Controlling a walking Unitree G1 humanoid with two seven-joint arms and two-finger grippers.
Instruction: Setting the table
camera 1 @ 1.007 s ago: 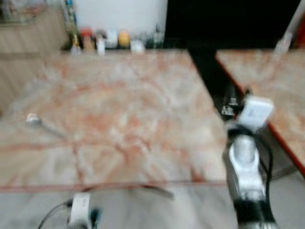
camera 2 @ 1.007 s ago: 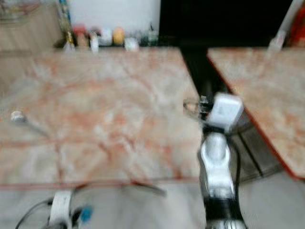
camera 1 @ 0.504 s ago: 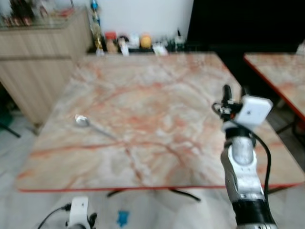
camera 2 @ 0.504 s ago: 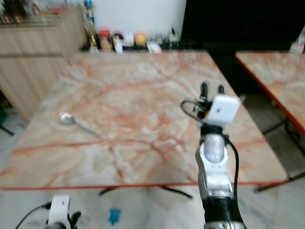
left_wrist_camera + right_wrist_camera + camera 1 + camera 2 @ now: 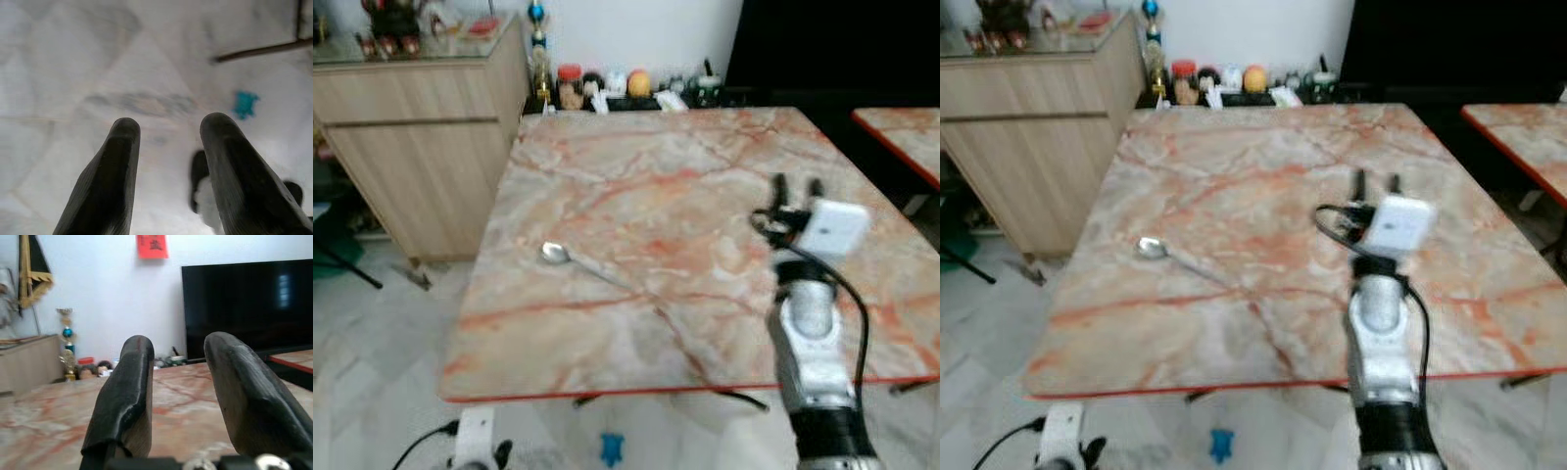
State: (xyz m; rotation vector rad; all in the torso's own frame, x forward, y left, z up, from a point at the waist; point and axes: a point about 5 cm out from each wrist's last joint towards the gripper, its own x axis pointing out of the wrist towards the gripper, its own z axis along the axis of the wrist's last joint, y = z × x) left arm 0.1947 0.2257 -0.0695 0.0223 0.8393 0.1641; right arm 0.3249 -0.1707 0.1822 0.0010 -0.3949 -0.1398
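- While the marbled worktop [image 5: 705, 235] takes up most of the head views, a spoon [image 5: 579, 263] lies on it toward the robot's left, bowl pointing at the left edge and handle running in toward the middle.
- Right gripper [image 5: 797, 186] is raised over the worktop's right half, well apart from the spoon; its jaws stand open with nothing between them, fingers [image 5: 128, 396] pointing toward the far edge.
- Left gripper [image 5: 168, 132] hangs below the worktop's near edge, over pale floor tiles; its jaws are open and hold nothing.
- Jars and bottles [image 5: 607, 86] are lined up past the worktop's far edge, against the wall.
- A wooden cabinet [image 5: 421, 147] stands beside the worktop's far left corner.
- A second worktop [image 5: 906, 137] shows off the first one's right side.
- A blue scrap [image 5: 612, 448] lies on the floor under the near edge.
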